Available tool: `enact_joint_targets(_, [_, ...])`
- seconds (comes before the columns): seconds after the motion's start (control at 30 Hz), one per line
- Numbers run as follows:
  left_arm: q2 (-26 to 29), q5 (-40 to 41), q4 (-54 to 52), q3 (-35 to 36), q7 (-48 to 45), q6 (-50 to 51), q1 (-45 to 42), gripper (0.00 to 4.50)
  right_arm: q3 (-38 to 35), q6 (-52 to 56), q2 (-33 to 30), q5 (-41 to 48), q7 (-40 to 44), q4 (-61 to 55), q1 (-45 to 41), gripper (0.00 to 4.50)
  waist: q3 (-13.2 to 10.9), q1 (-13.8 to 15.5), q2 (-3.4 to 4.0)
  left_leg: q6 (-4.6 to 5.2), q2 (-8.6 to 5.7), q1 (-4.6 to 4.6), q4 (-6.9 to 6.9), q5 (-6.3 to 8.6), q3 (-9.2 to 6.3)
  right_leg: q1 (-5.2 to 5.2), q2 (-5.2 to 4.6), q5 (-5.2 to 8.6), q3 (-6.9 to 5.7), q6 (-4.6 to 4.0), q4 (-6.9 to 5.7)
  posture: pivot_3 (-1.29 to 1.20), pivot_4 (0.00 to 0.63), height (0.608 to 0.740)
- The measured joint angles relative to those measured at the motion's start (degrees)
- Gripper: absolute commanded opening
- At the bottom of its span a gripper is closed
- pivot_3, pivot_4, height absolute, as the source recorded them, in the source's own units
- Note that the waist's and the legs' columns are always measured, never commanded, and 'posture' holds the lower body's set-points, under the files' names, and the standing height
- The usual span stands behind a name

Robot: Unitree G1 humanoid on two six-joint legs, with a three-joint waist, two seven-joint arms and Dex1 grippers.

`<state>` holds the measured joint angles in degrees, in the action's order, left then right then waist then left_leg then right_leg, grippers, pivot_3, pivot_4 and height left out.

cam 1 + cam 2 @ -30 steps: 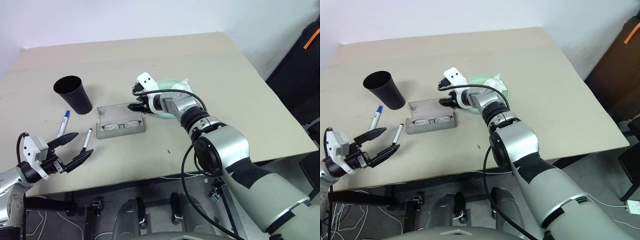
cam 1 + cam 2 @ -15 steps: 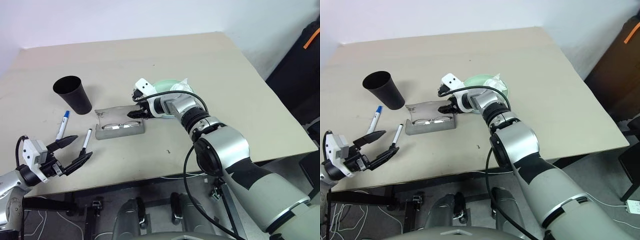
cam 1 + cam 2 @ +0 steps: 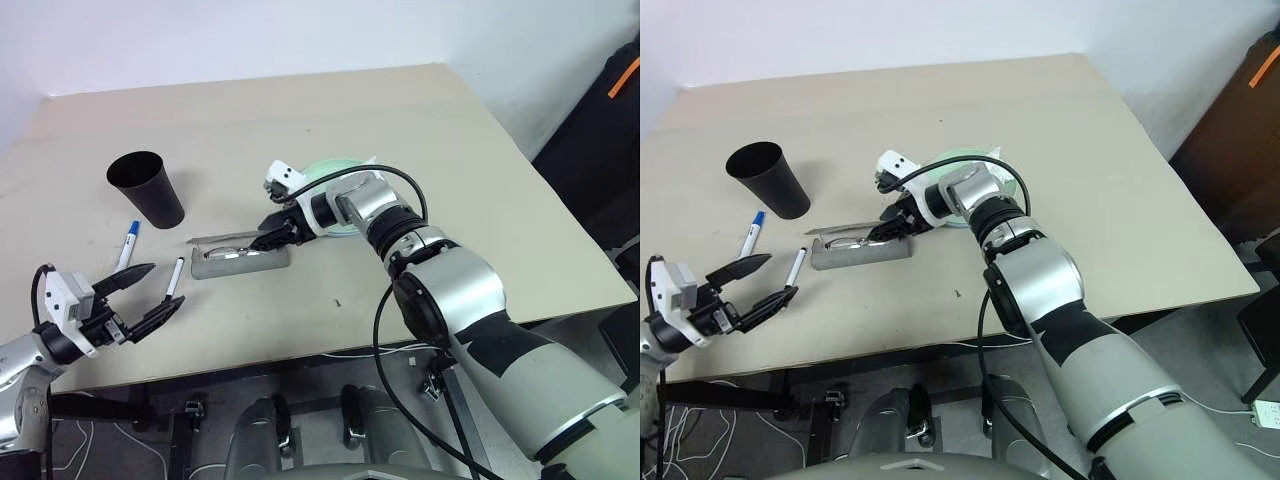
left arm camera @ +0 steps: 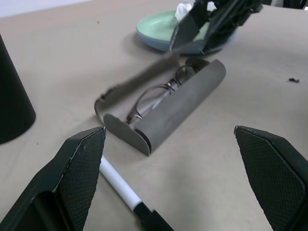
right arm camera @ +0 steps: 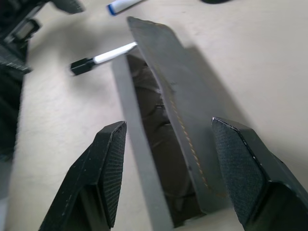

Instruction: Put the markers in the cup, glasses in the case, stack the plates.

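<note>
My right gripper [image 3: 268,240] straddles the half-lowered lid of the grey felt glasses case [image 3: 240,260], jaws apart. My left gripper [image 3: 148,297], at eight o'clock from the case, gapes wide and empty.

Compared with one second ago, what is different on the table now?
The right gripper has pushed the case lid down over the glasses, from fully open to half shut. The left gripper, cup, markers and plates stayed put.

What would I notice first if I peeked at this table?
Probably the right gripper in the middle of the table, pushing the lid of the grey case down over the glasses. Next, the tall black cup at the left, with two markers lying near it in front of the open left gripper.
</note>
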<state>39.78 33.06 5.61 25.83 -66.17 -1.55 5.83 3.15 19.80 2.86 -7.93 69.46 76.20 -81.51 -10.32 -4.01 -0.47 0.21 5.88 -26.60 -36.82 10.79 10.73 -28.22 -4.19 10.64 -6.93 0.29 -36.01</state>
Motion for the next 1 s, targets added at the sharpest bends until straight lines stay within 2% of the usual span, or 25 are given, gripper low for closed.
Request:
enact_joint_targets(0.37, [0.0, -0.1, 1.2, -0.9, -0.3, 0.2, -2.4, 4.5, 1.9, 4.0, 0.5, 0.8, 3.9, -4.3, 3.6, 2.96, 0.0, 0.0, 0.0, 0.0, -0.02, -0.01, 0.02, 0.0, 0.02, -0.03, 0.0, -0.02, 0.01, -0.03, 0.0, 0.0, 0.15, 0.74])
enact_joint_targets(0.73, [-0.5, 2.1, 1.6, 0.7, 2.9, 3.8, -3.8, 4.5, 5.5, 8.6, 0.4, 3.8, 6.7, -16.8, 9.8, 2.96, 0.0, 0.0, -0.01, 0.0, -0.02, -0.02, 0.03, 0.0, 0.02, -0.06, -0.02, -0.02, 0.01, -0.04, -0.02, 0.0, 0.15, 0.74])
enact_joint_targets(0.87, [1.0, 4.6, -0.9, 5.5, 8.1, 9.5, -1.7, 4.5, 2.6, 11.7, -4.0, 8.8, 6.3, -27.4, 12.2, 2.96, 0.0, 0.1, -0.06, 0.0, -0.09, -0.09, 0.03, 0.0, 0.0, -0.11, -0.12, -0.02, 0.01, -0.03, 0.0, 0.0, 0.15, 0.74])
enact_joint_targets(1.0, [4.9, 2.6, -1.7, 7.7, 16.0, 15.8, -1.4, 4.5, 1.8, 16.1, -8.4, 11.9, 5.5, -38.7, 16.6, 2.96, 0.0, 0.2, -0.08, 0.01, -0.15, -0.03, 0.16, 0.01, -0.03, -0.15, -0.19, -0.02, -0.04, -0.03, 0.16, 0.0, 0.15, 0.74])
